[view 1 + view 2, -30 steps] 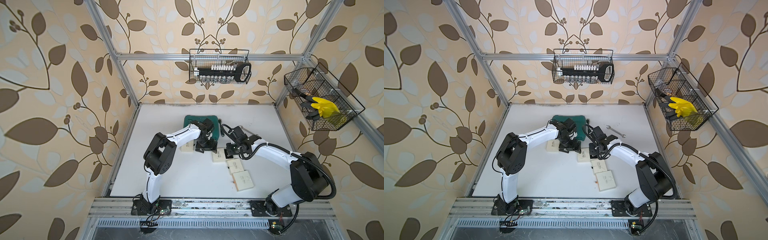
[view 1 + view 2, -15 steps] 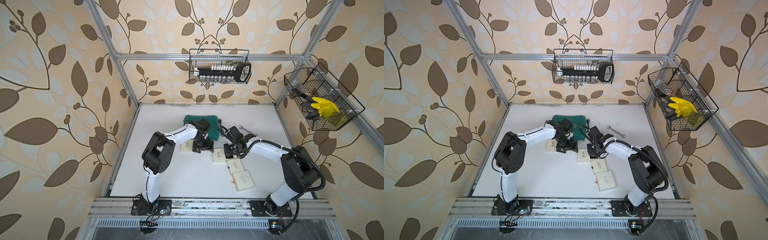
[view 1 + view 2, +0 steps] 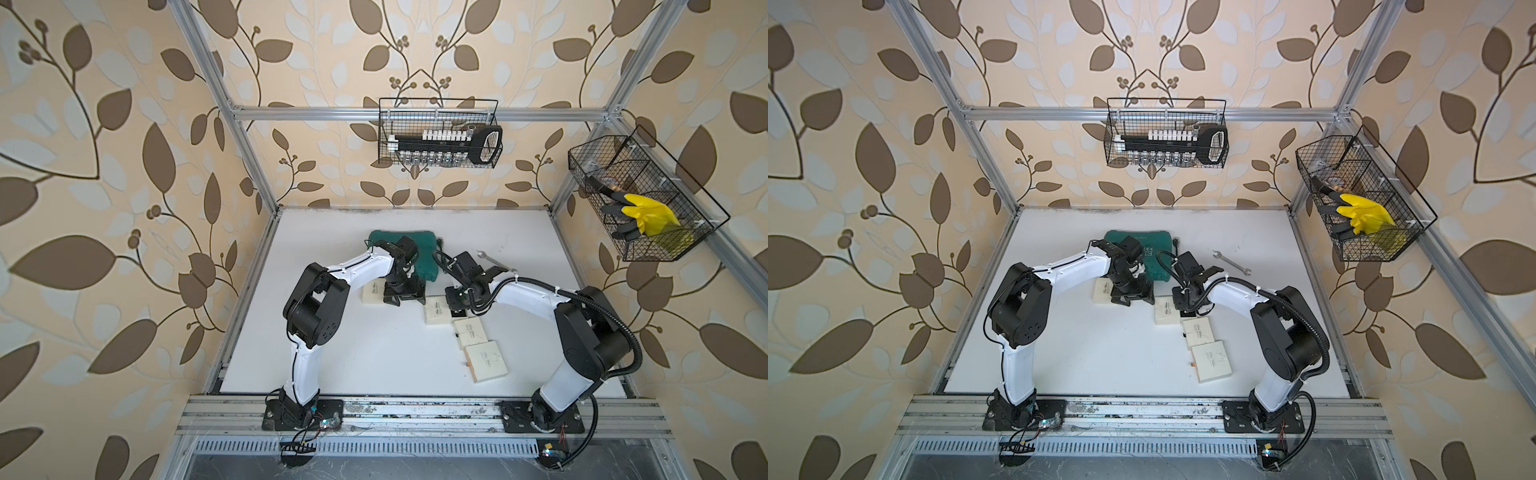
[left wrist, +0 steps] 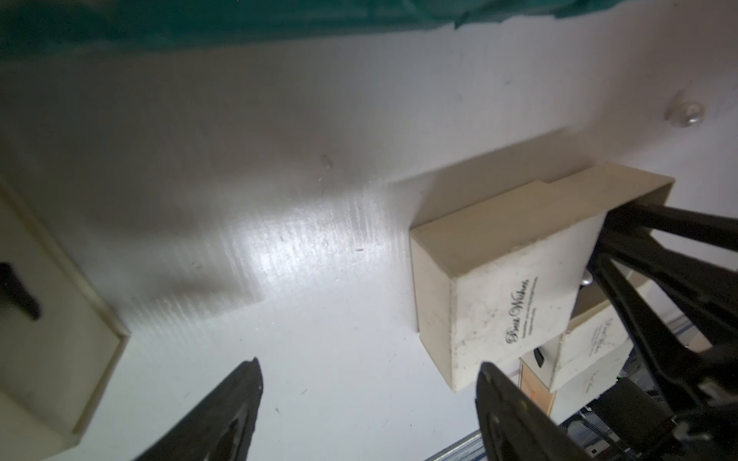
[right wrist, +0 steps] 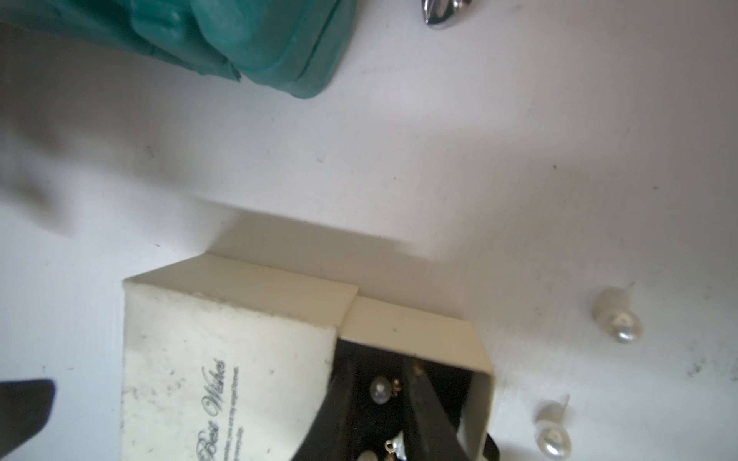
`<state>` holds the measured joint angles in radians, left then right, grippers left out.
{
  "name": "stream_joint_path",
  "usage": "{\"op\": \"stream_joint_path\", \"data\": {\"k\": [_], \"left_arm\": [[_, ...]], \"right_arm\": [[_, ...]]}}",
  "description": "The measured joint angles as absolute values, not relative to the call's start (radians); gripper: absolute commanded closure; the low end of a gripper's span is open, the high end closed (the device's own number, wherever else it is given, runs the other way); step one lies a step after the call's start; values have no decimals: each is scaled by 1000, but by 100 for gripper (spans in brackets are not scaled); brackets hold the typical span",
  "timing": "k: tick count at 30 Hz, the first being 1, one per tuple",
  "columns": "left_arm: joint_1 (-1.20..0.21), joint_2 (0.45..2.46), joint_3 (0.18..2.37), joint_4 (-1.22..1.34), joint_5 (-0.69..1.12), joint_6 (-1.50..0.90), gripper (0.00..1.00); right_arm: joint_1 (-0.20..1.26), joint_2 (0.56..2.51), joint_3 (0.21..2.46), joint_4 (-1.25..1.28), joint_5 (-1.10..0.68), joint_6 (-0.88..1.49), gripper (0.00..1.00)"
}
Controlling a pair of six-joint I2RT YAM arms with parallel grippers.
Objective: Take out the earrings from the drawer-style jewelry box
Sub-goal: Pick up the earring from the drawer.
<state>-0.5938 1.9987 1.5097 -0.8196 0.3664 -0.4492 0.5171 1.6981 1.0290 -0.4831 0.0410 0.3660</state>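
White table (image 3: pixel 374 353) bears cream boxes (image 3: pixel 486 360), green case (image 3: pixel 426 257), wrench (image 3: pixel 1231 263), loose earrings (image 5: pixel 619 319).

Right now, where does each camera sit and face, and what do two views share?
Both top views: overhead, looking down at the table; left arm, right arm show.
Left wrist: low, facing the open box; left gripper open, right gripper beyond.
Right wrist: above the drawer; right gripper around an earring.
Shared: both wrist views show the open box.
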Motion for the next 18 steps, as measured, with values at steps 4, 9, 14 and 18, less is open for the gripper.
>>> {"op": "stream_joint_path", "data": {"k": [4, 9, 14, 18], "left_arm": [[-594, 1999, 1510, -820, 367, -449, 14], [-594, 1999, 1510, -825, 367, -449, 14], [-594, 2000, 1512, -830, 370, -448, 14], [-594, 2001, 1512, -835, 378, -447, 14]], "right_arm": [[517, 1699, 1029, -483, 42, 364, 84], [517, 1699, 1029, -484, 49, 366, 88], [517, 1691, 1029, -486, 49, 366, 90], [515, 1658, 1029, -491, 52, 369, 90]]}}
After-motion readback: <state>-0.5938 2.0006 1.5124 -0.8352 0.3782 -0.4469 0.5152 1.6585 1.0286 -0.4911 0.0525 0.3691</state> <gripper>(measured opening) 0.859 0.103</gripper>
